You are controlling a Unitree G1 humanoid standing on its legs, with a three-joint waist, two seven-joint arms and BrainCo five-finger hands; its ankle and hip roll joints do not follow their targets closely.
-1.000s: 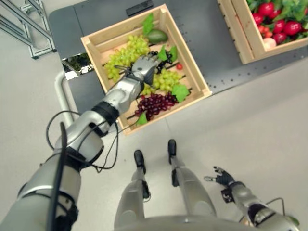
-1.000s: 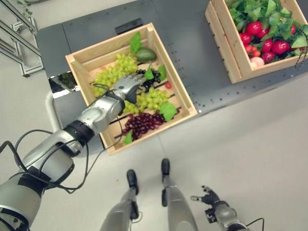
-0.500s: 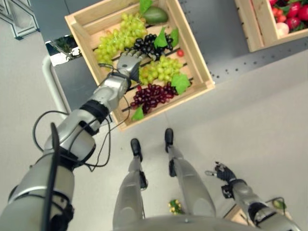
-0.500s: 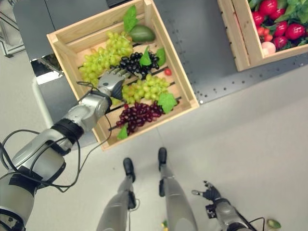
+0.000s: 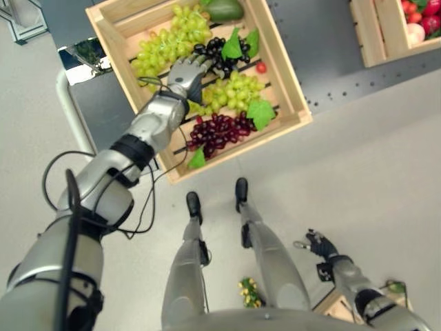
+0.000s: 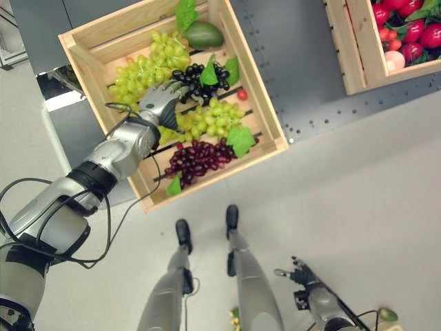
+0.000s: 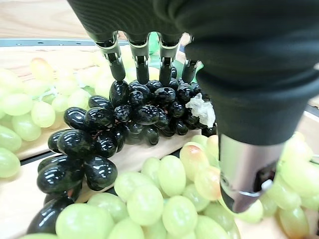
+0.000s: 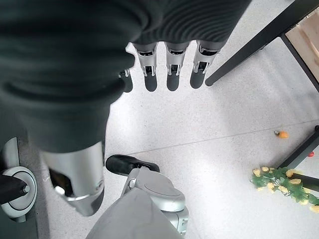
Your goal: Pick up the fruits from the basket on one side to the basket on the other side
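You set the left hand [image 7: 149,55] over the black grapes [image 7: 114,124] in the near crate [image 5: 282,89], fingers straight, touching, nothing grasped, lined up to grip. Right hand [image 8: 169,64] hung open.

left hand [image 5: 185,72] — lowered from above black grapes | fingertips now on black grapes [image 7: 119,119]

The right robot hand [image 8: 99,89] hangs with straight fingers over the floor [image 8: 214,134].
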